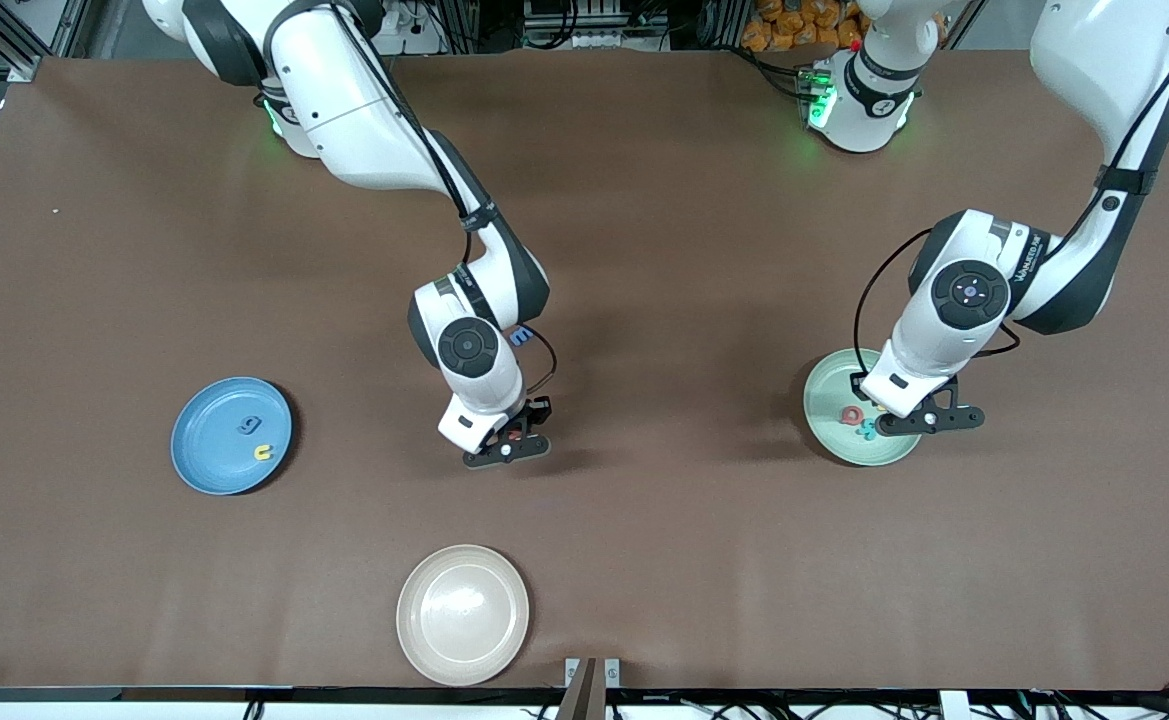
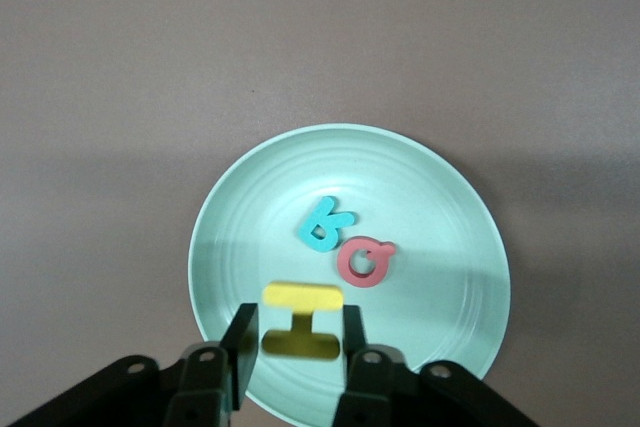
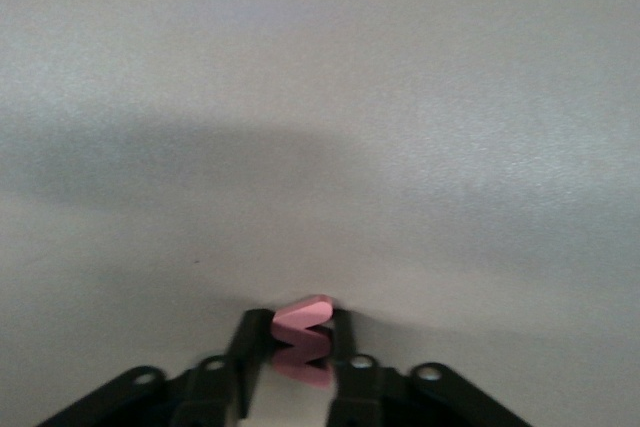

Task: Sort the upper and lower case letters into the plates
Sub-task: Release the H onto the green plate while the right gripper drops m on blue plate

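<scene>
The right gripper [image 1: 507,441] was down at the bare brown table [image 1: 644,200] near its middle, and its fingers [image 3: 250,342] were clamped on a pink zigzag letter [image 3: 303,332] that lay flat between them. I judged this a fresh pick: the letter was pinched across its width, by its outer side edges, and it sat low between the fingertips, close to the table.

The left gripper [image 1: 919,415] hung over the pale mint green plate [image 1: 829,440]. A yellow H [image 2: 302,320] showed between its fingers [image 2: 352,332], which stood close against the letter's sides; whether they gripped it or had just begun to let go I could not tell. Just ahead of the fingertips, a teal letter [image 2: 326,224] and a pink-red ring-shaped letter [image 2: 365,261] lay flat and side by side in the plate, so the H was evidently meant to join them as one class.

Well off toward the right arm's end of the table, the sky blue plate [image 1: 206,470] held a dark blue letter [image 1: 249,425] and a yellow u-shaped letter [image 1: 263,453], apparently the other class. A small blue letter [image 1: 520,336] lay on the table beside the right arm's wrist, not yet sorted. The beige-cream plate [image 1: 463,614] carried nothing.
</scene>
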`<action>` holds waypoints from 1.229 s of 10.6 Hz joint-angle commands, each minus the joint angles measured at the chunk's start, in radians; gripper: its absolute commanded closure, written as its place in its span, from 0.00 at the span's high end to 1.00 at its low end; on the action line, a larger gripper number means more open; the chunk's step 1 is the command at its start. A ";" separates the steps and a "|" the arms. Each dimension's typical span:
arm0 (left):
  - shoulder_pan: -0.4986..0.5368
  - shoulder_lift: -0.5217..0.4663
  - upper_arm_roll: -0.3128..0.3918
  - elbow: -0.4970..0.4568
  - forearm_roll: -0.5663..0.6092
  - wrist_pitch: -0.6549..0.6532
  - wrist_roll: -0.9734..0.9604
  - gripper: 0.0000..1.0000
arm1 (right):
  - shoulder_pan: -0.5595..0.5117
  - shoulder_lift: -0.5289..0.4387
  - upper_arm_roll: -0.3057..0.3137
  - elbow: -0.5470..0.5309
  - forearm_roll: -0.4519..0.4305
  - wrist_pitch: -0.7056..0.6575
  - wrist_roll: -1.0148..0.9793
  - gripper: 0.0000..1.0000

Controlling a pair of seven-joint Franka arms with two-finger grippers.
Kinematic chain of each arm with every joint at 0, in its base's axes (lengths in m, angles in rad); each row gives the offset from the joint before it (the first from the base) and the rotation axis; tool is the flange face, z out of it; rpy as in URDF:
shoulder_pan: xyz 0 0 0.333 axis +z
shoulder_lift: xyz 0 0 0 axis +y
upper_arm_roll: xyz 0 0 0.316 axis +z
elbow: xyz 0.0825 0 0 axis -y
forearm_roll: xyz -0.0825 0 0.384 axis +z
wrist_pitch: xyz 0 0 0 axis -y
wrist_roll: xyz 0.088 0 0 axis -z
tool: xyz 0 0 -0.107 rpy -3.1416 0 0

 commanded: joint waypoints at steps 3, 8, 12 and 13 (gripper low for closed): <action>-0.019 -0.017 0.009 0.005 -0.029 -0.009 0.036 1.00 | -0.087 -0.080 0.011 0.009 0.000 -0.083 -0.025 0.00; -0.195 -0.022 -0.003 0.060 -0.088 -0.083 0.036 1.00 | -0.410 -0.135 0.010 -0.008 0.000 -0.254 -0.434 0.00; -0.381 0.021 -0.055 0.115 -0.102 -0.083 0.094 1.00 | -0.555 -0.201 -0.018 -0.113 -0.018 -0.258 -0.659 0.00; -0.418 0.039 -0.070 0.128 -0.104 -0.083 0.139 1.00 | -0.572 -0.210 -0.039 -0.130 -0.022 -0.260 -0.740 0.00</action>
